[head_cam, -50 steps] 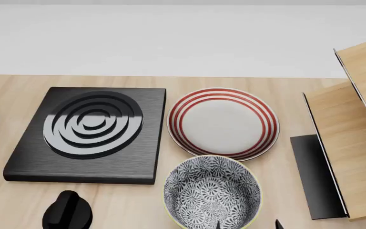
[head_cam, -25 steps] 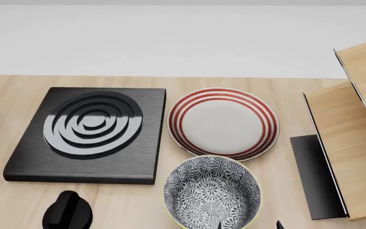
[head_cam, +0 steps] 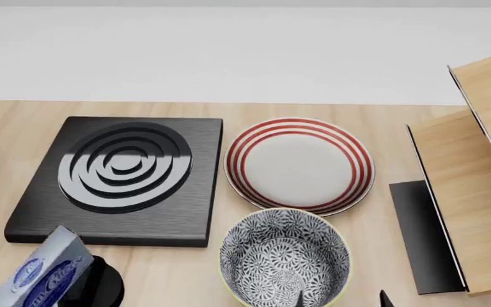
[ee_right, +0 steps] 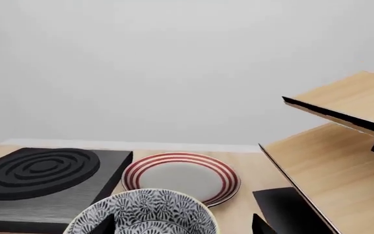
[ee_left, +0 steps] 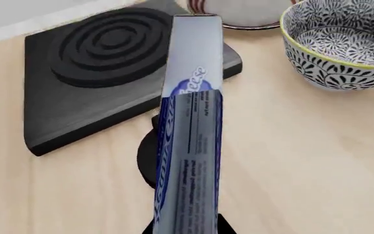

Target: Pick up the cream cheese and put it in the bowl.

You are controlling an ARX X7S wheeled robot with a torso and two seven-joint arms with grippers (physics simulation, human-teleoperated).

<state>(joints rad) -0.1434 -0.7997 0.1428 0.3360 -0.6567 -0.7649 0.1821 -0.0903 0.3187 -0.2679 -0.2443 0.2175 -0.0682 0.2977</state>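
The cream cheese (head_cam: 45, 275), a grey-silver box with a blue oval label, shows at the head view's lower left, tilted and held up off the table. In the left wrist view the box (ee_left: 190, 136) fills the middle, and my left gripper (ee_left: 187, 228) is shut on its near end. The patterned bowl (head_cam: 284, 259) with the yellowish-green rim stands at front centre, to the right of the box and apart from it (ee_left: 343, 48). My right gripper (ee_right: 183, 226) is open and empty, with its fingertips spread on either side of the bowl's (ee_right: 141, 214) near side.
A black burner slab (head_cam: 122, 176) lies at the left with a black knob (head_cam: 100, 288) in front of it, partly behind the box. A white plate with red rings (head_cam: 299, 165) sits behind the bowl. A wooden rack (head_cam: 467, 192) on a dark base (head_cam: 420, 236) stands at the right.
The cream cheese box has risen into the head view at the lower left, in front of the knob. The right fingertips have shifted slightly right. The bowl and plate have not moved.
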